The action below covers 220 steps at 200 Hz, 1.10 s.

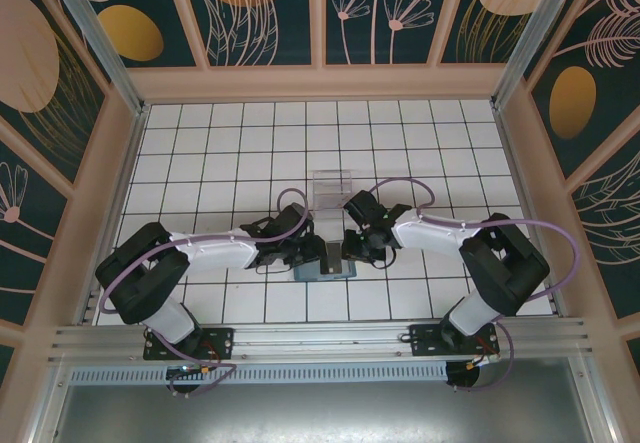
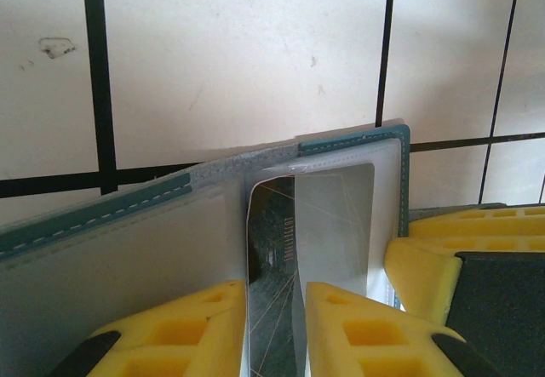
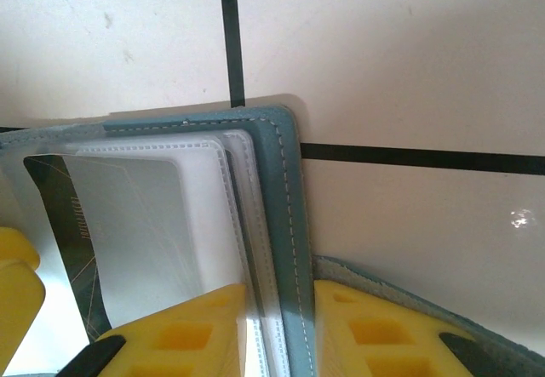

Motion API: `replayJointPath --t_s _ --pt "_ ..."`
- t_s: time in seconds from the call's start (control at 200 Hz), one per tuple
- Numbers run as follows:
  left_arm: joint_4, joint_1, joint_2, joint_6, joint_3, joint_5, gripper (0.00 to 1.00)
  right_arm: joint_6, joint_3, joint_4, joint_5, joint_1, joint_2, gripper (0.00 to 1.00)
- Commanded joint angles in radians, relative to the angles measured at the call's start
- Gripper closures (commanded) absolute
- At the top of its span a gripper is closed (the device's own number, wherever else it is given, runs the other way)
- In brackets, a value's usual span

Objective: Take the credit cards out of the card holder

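1. Table (image 1: 200, 153): white tiles with a black grid, walled on three sides by patterned panels.

2. Left arm (image 1: 200, 253) and right arm (image 1: 450, 233): both black and white. Each reaches inward from its base at the near edge, and the two wrists meet at the table's middle.

3. Clear tray (image 1: 332, 185): transparent plastic, lying on the tiles just beyond the two wrists and apart from them.

4. Left gripper (image 2: 274, 290): yellow fingers with a narrow gap between them, set over the open inside of the wallet. The card's dark band shows in the gap. Whether the fingers pinch anything cannot be told.

5. Right gripper (image 3: 281, 288): yellow fingers closed on the wallet's stitched teal edge and the clear sleeve edges beside it, which run between them. One of its fingers (image 2: 434, 266) shows in the left wrist view, against the wallet's right side.

6. Card holder (image 1: 325, 270): teal-blue bifold with pale stitching, lying open on the tiles between the two grippers, nearer than the tray.

7. Credit card (image 2: 332, 224): pale grey with a dark band along one side. It sits inside a clear sleeve of the card holder, with its rounded corners visible through the plastic.
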Motion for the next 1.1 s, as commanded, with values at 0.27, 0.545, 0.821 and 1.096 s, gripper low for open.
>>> replayJointPath --t_s 0.27,0.545,0.821,1.096 --pt "0.072 0.008 0.016 -0.010 -0.034 0.071 0.71 0.011 -0.004 -0.038 0.020 0.007 0.017 0.76" --pt "0.051 0.007 0.040 -0.010 -0.028 0.068 0.70 0.013 -0.013 -0.038 0.021 0.007 0.007 0.76" --pt "0.129 0.007 0.066 -0.024 -0.041 0.139 0.72 0.012 -0.009 -0.036 0.018 0.007 0.009 0.76" --pt "0.136 0.007 0.054 -0.035 -0.060 0.123 0.80 0.013 -0.007 -0.039 0.018 0.007 0.009 0.76"
